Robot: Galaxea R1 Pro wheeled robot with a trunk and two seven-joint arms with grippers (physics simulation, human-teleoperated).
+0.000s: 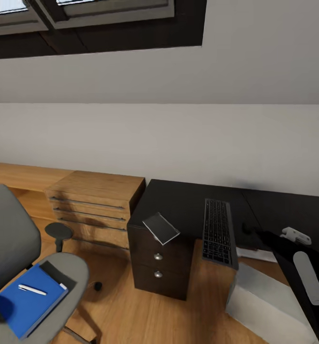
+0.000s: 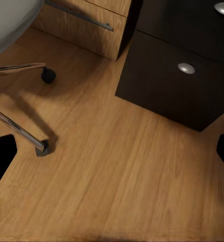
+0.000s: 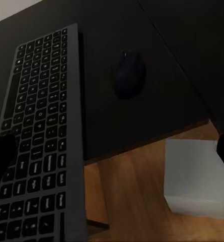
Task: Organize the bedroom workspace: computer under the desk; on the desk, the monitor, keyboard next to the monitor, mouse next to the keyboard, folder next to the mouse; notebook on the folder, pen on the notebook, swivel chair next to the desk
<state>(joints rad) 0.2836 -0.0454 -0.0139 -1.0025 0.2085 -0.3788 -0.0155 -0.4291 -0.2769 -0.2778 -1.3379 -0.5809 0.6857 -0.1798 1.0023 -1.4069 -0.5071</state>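
Keyboard (image 1: 218, 232) is lying on my black counter (image 1: 178, 205), its near end hanging past the front edge, and the mouse (image 3: 129, 74) is sitting just beside it on the same top. Monitor (image 1: 161, 228) is resting tilted on the counter's corner above the drawer unit (image 1: 159, 260). Notebook (image 1: 28, 298) is lying on the swivel chair (image 1: 16, 248) seat with the pen (image 1: 32, 289) on top. Computer (image 1: 267, 303) is standing on the wooden floor (image 2: 117, 176) below the counter's front edge. My right fingers (image 3: 112, 151) are hovering spread apart over the keyboard and mouse, grasping nothing. My left fingers (image 2: 112, 151) are also released, pointing down at the floor near the chair's castors
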